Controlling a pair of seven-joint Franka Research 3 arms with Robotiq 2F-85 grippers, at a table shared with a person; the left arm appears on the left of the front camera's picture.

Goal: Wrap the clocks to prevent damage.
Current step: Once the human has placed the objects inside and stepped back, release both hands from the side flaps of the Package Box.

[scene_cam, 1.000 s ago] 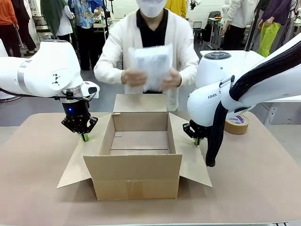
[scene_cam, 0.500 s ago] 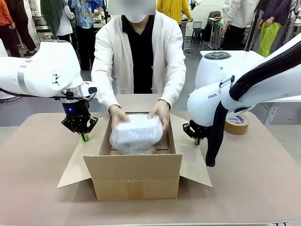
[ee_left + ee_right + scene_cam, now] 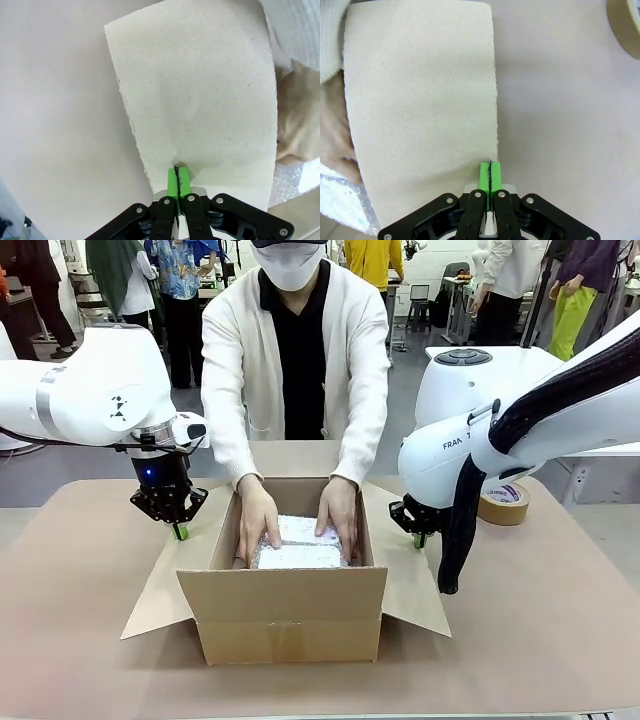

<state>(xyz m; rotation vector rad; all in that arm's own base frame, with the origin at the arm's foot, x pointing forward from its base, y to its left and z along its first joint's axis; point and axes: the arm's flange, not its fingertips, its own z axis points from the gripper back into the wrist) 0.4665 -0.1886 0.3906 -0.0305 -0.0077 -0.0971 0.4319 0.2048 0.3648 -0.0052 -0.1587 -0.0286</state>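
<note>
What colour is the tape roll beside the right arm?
Tan-brown, with a pale core; the tape roll shows best in the front view.

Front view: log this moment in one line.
left pincer: shut, on left flap | right pincer: shut, at right flap edge | person's hands: on wrapped bundle in box

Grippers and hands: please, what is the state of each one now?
Left gripper: closed, tips on left flap of box.
Right gripper: closed, tips at right flap edge.
Person's hands: both pressing the wrapped bundle inside.
</note>
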